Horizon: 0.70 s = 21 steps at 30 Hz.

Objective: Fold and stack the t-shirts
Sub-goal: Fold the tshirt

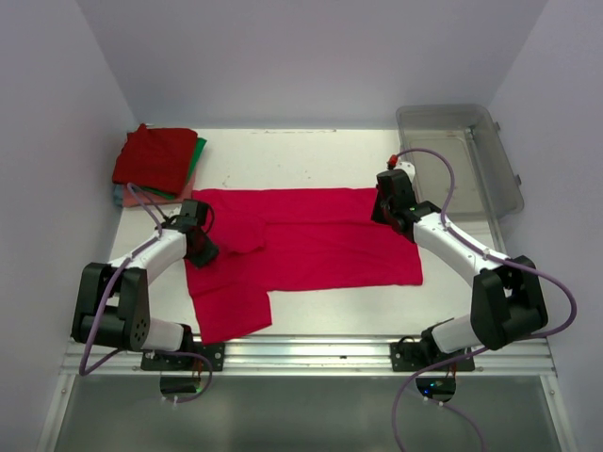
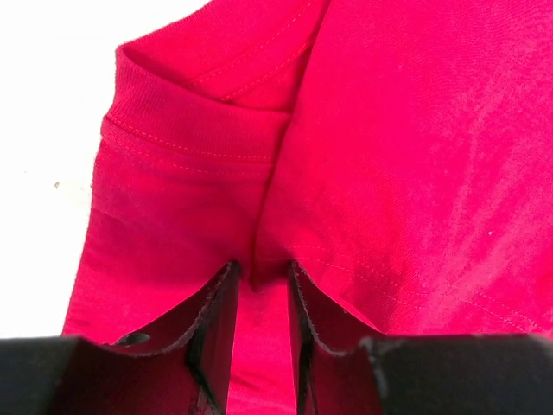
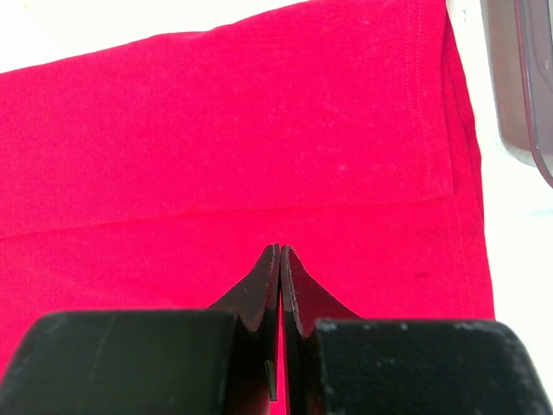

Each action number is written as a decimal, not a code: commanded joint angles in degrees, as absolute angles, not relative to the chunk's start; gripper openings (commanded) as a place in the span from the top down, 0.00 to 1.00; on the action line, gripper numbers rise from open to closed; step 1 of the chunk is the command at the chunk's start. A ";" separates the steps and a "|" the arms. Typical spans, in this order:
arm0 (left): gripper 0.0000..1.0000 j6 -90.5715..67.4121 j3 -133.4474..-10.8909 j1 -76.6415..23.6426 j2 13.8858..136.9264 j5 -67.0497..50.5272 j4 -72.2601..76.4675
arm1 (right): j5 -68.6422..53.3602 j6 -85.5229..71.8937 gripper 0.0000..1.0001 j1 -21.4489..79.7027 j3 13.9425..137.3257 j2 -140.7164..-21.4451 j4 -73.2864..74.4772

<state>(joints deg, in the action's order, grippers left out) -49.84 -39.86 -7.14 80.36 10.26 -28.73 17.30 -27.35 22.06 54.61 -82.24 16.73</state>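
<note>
The crimson-pink t-shirt (image 1: 311, 240) lies spread across the table, partly folded, with one sleeve part hanging toward the near edge. My left gripper (image 1: 201, 247) is at the shirt's left side. In the left wrist view it (image 2: 262, 272) has a raised pucker of the shirt (image 2: 389, 173) between its part-open fingers, beside a stitched hem. My right gripper (image 1: 386, 212) is at the shirt's far right corner. In the right wrist view it (image 3: 280, 251) is shut with its tips together over the flat cloth (image 3: 216, 138). The folded dark red t-shirt (image 1: 155, 158) tops a stack with green and salmon-pink edges at the back left.
A clear grey plastic bin (image 1: 462, 155) stands at the back right, and its edge shows in the right wrist view (image 3: 529, 78). Bare white table (image 1: 301, 151) lies behind the shirt. A metal rail (image 1: 311, 353) runs along the near edge.
</note>
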 commanded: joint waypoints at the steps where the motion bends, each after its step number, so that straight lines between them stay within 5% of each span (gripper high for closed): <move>1: 0.68 -48.61 -39.99 -6.77 79.98 11.07 -26.28 | 18.90 -27.16 1.00 21.97 54.76 -82.44 16.08; 21: 0.70 -47.37 -42.36 -6.77 80.59 11.95 -26.81 | 18.72 -27.07 1.00 21.89 55.11 -83.06 16.00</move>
